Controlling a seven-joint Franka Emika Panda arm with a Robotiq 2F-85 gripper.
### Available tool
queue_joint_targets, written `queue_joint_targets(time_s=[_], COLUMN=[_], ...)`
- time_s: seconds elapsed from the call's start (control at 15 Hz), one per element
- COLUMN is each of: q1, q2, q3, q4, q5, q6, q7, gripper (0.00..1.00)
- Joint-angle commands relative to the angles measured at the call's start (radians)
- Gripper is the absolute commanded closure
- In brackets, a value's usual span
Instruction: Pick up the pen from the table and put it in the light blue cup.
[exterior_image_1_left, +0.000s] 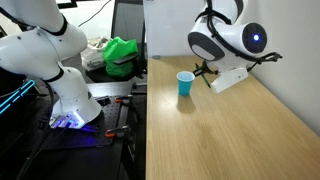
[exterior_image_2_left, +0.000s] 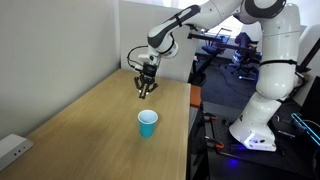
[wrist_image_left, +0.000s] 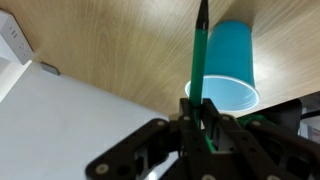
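Observation:
My gripper (wrist_image_left: 203, 118) is shut on the thin green pen (wrist_image_left: 199, 60), which sticks out from between the fingers in the wrist view. The light blue cup (wrist_image_left: 225, 70) stands upright and open on the tan wood table (wrist_image_left: 110, 45), partly behind the pen in that view. In both exterior views the gripper (exterior_image_1_left: 204, 70) (exterior_image_2_left: 146, 90) hangs above the table (exterior_image_1_left: 230, 130) (exterior_image_2_left: 90, 125), off to one side of the cup (exterior_image_1_left: 185, 84) (exterior_image_2_left: 148, 123) and higher than it. The pen is too small to make out in the exterior views.
A white power strip (exterior_image_1_left: 228, 80) (exterior_image_2_left: 12, 150) (wrist_image_left: 12, 40) lies on the table near the wall. A green object (exterior_image_1_left: 122, 55) sits off the table beside the robot base (exterior_image_1_left: 70, 100). The table's edge (exterior_image_2_left: 190, 130) runs close to the cup.

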Motion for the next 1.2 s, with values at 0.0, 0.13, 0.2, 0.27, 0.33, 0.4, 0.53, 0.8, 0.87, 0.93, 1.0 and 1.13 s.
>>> queue_joint_targets(time_s=[0.0,0.13,0.2,0.27,0.33,0.4,0.53,0.8,0.87,0.93,1.0,1.13], q1=[0.112,0.181,0.226,0.267,0.303,0.331,0.377,0.426,0.432,0.439,0.444,0.453], q2=[-0.058,-0.065,-0.066,-0.067,-0.067,-0.064,-0.059,-0.047,-0.043,-0.040,-0.040,-0.033], q3=[-0.144,-0.232,-0.284,-0.332,-0.373,-0.405,-0.456,-0.511,-0.518,-0.525,-0.530,-0.536], q4=[0.014,0.029,0.041,0.050,0.060,0.070,0.088,0.120,0.128,0.134,0.138,0.146], q5=[0.074,0.097,0.098,0.104,0.102,0.100,0.095,0.094,0.092,0.095,0.094,0.095], q6=[-0.138,-0.211,-0.249,-0.279,-0.309,-0.340,-0.395,-0.488,-0.513,-0.530,-0.547,-0.572], q7=[-0.003,0.029,0.036,0.037,0.052,0.055,0.074,0.077,0.071,0.068,0.065,0.048], gripper=[0.96,0.96,0.96,0.96,0.96,0.96,0.96,0.96,0.96,0.96,0.96,0.96])
